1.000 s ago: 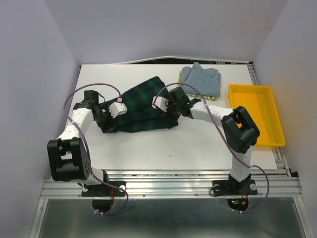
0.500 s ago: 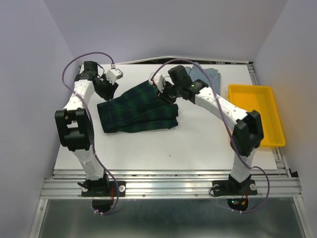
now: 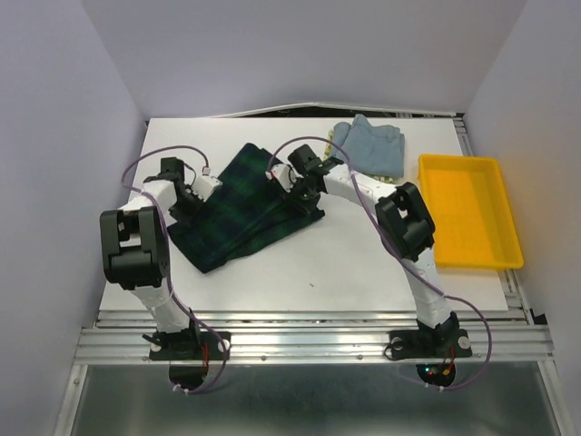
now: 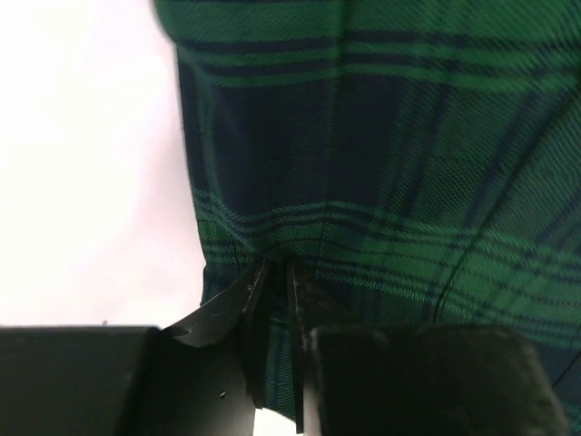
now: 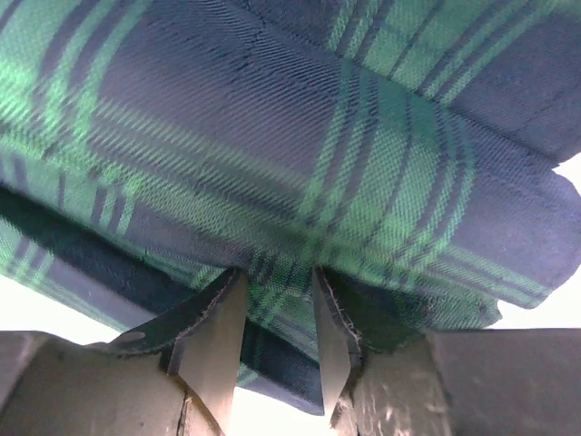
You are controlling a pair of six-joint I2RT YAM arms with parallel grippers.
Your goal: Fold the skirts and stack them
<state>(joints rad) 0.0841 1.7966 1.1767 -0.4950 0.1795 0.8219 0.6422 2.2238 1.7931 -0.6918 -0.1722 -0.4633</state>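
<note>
As left pincer and right pincer lowered — plaid skirt turned counterclockwise.

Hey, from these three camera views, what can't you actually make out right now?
Lemon-print skirt: top view, almost wholly hidden under the blue-grey skirt; only an edge shows.
Plaid skirt, outline: both wrist views, cut off by frame edges.
Plaid skirt, fold layers: top view, too dark and small to count.

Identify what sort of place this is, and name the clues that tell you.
Most likely a robotics lab test cell, not a home: plain walls box in a white table, with a left arm and a right arm bolted to a metal rail.
</note>
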